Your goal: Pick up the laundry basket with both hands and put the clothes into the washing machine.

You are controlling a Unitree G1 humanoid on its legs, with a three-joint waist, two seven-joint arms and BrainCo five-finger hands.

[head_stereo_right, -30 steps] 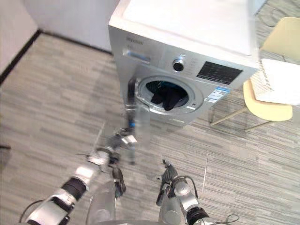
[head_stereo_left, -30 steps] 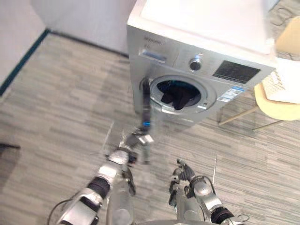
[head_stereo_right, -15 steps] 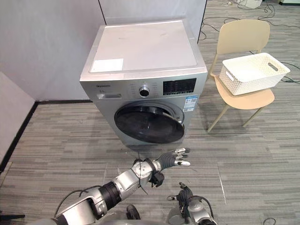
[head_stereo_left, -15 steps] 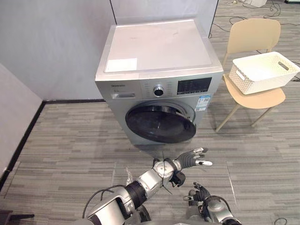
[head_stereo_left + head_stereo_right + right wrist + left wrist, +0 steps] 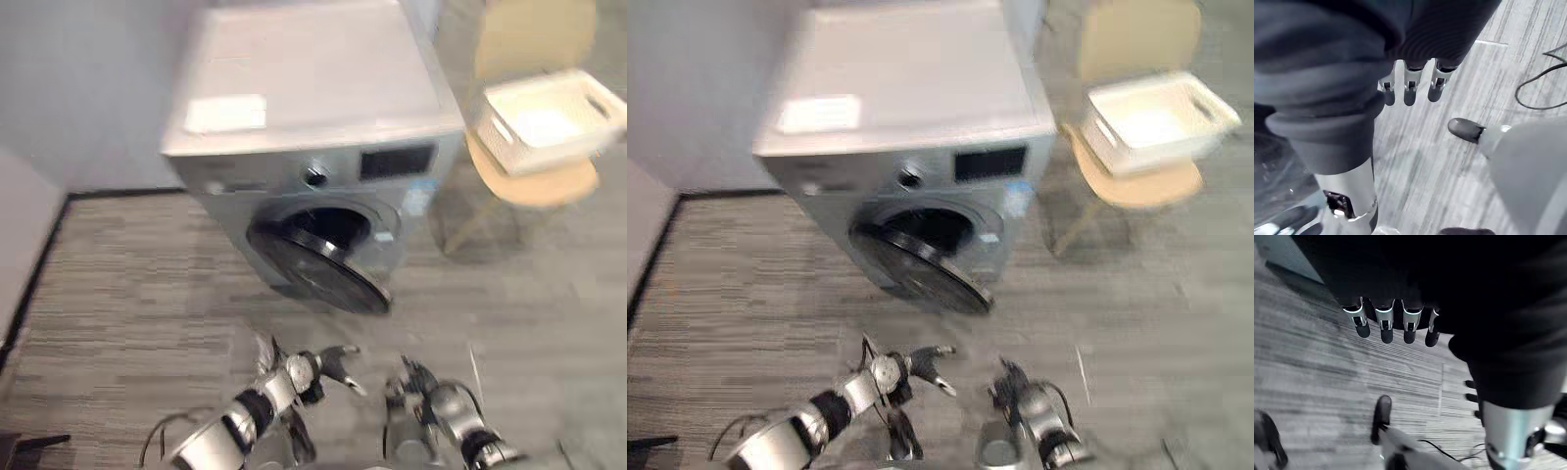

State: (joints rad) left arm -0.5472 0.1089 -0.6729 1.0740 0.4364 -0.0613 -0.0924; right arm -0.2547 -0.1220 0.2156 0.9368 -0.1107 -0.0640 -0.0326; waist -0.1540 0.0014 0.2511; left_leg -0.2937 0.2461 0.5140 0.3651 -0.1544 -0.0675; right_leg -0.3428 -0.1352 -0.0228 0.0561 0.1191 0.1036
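Note:
The white laundry basket (image 5: 545, 117) rests on a beige chair (image 5: 534, 181) to the right of the silver washing machine (image 5: 294, 108). The machine's round dark door (image 5: 318, 269) hangs partly open, and I cannot make out what lies in the dark drum (image 5: 939, 227). My left hand (image 5: 328, 364) is low over the floor in front of the door, with its fingers (image 5: 1383, 325) straight and nothing in them. Close beside it is my right hand (image 5: 421, 384), whose fingers (image 5: 1410, 88) are also relaxed and empty. Both hands are well short of the basket.
Grey wood-look floor (image 5: 118, 284) spreads in front of and to the left of the machine. A grey wall (image 5: 78, 88) with a dark skirting line stands at the left. The chair's legs (image 5: 1073, 230) are near the machine's right side.
The view has shifted. The machine's door, ajar half a second ago, now hangs partly open. My left hand has drawn back from its reach toward the door.

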